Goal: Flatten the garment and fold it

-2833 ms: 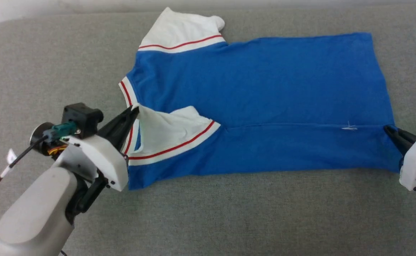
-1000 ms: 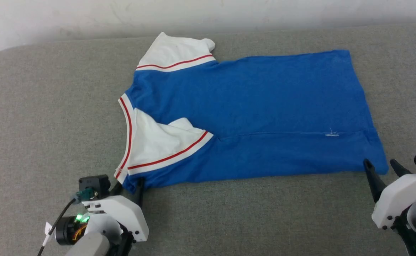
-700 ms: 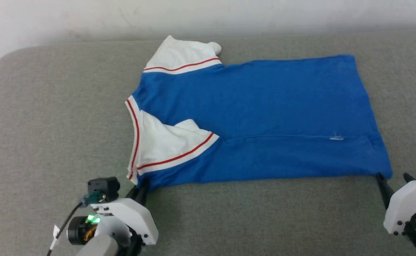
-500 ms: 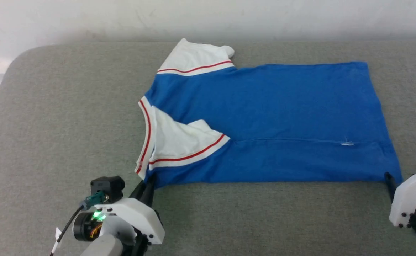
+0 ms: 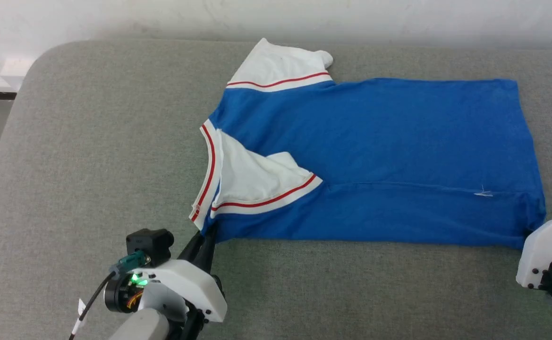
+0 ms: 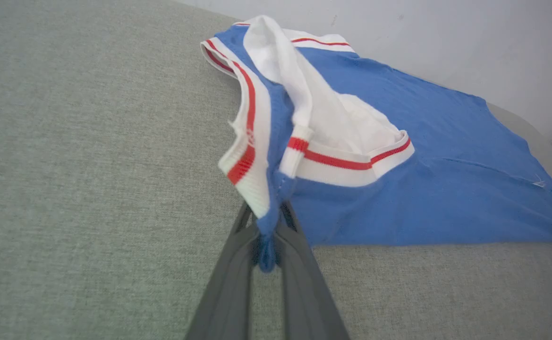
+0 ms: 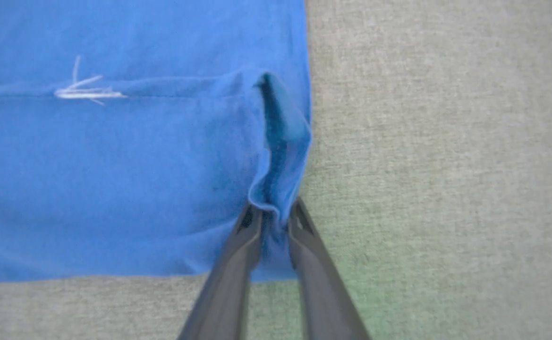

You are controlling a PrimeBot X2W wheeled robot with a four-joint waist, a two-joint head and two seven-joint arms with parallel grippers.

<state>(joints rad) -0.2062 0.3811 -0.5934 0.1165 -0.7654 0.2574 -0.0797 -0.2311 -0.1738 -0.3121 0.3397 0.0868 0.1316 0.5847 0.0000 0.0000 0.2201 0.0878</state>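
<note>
The shirt (image 5: 375, 137) is laid lengthwise on the grey bench (image 5: 91, 141), with its near strip already folded over. Its near collar corner is pinched by the left hand (image 6: 267, 236) and its near hem corner by the right hand (image 7: 273, 217). Both corners should be lifted together and kept taut and level. Little bench is left beyond the far sleeve (image 5: 280, 66); more is open on the near side.

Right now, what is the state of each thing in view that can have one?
garment: flat on the grey surface, near long edge folded over.
near sleeve: folded in over the blue body.
left gripper: jaws shut on the garment's collar-end corner.
right gripper: jaws shut on the garment's hem corner.
</note>
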